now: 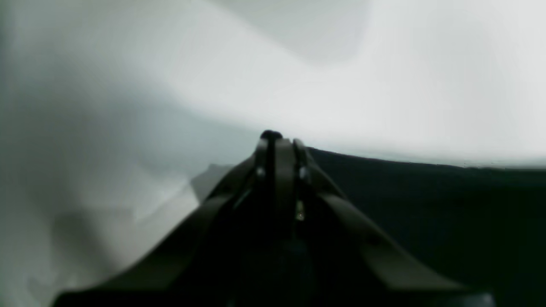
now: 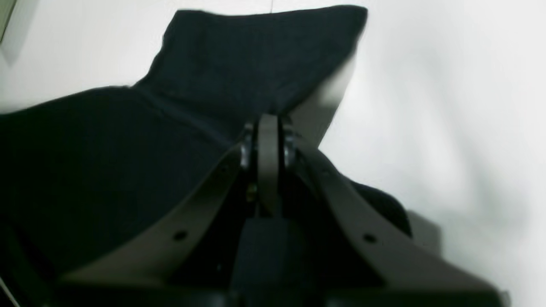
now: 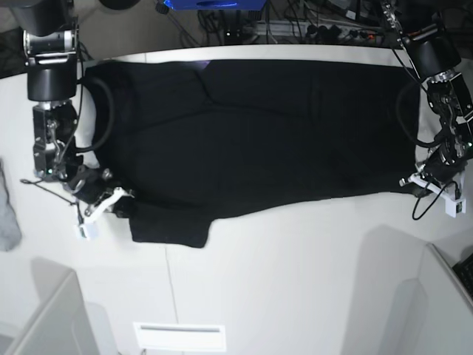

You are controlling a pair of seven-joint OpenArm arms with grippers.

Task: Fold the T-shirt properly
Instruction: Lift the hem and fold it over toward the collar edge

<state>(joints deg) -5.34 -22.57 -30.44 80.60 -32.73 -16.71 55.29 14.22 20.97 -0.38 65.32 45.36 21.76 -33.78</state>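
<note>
The black T-shirt (image 3: 251,133) lies spread plain side up across the white table (image 3: 281,259), one short sleeve (image 3: 170,225) pointing toward the near edge. My right gripper (image 3: 122,203) sits at the shirt's near left edge by that sleeve. In the right wrist view its jaws (image 2: 268,121) are pressed together on the cloth (image 2: 85,162), and the sleeve (image 2: 256,55) rises beyond the tips. My left gripper (image 3: 421,185) is at the near right corner. Its jaws (image 1: 277,140) are shut, with a bit of black cloth at the tips and the T-shirt (image 1: 426,204) to the right.
A small grey cloth (image 3: 6,214) hangs at the table's left edge. White bins stand at the near left (image 3: 44,318) and near right (image 3: 443,296). Cables (image 3: 295,26) and a blue object (image 3: 214,4) lie behind the table's far edge.
</note>
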